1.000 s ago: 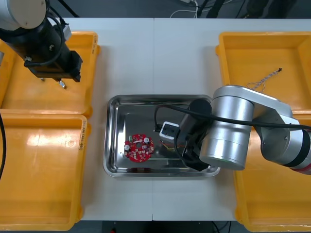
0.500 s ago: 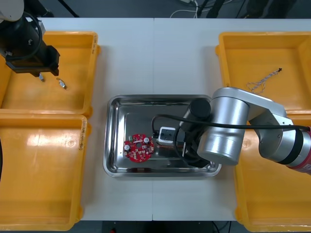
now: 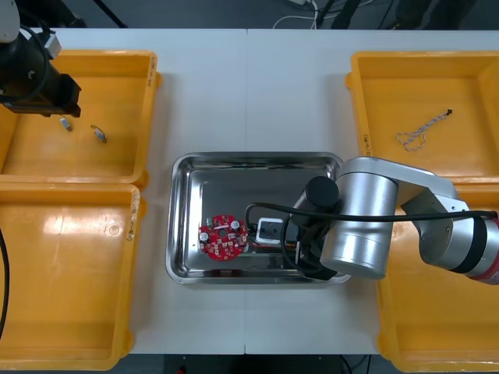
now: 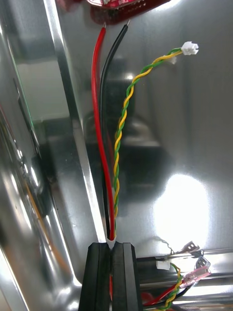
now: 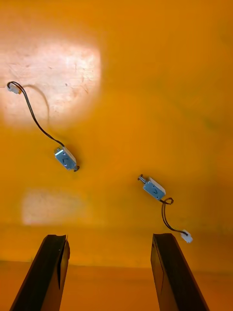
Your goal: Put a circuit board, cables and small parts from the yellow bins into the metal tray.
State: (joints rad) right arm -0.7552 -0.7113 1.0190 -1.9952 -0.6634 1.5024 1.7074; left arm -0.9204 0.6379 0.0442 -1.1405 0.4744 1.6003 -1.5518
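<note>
Front view: four yellow plastic bins sit on the white worktop (image 3: 249, 86), two per side: far left bin (image 3: 117, 93), near left bin (image 3: 70, 280), far right bin (image 3: 421, 86) and near right bin (image 3: 437, 312). Between them lies one metal tray (image 3: 226, 187), rectangular with rounded corners and mirror-bright. One board (image 3: 223, 237), round and red with small silver components, lies in the tray's near half. One twisted blue-and-white cable (image 3: 421, 132) lies in the far right bin. Two small metal parts (image 3: 98, 133) lie in the far left bin; in the left wrist view each is a little block trailing a thin black lead with a white plug.

The left end effector (image 5: 109, 236) hangs over the far left bin with its fingers wide apart and nothing between them.

The right end effector (image 4: 110, 248) is low inside the tray, beside the board, its fingers pressed almost together on one cable bundle (image 4: 99, 126). The bundle has one red wire, one black wire and one yellow-green twisted pair ending in a white plug (image 4: 190, 47), and it lies along the tray floor toward the board.
</note>
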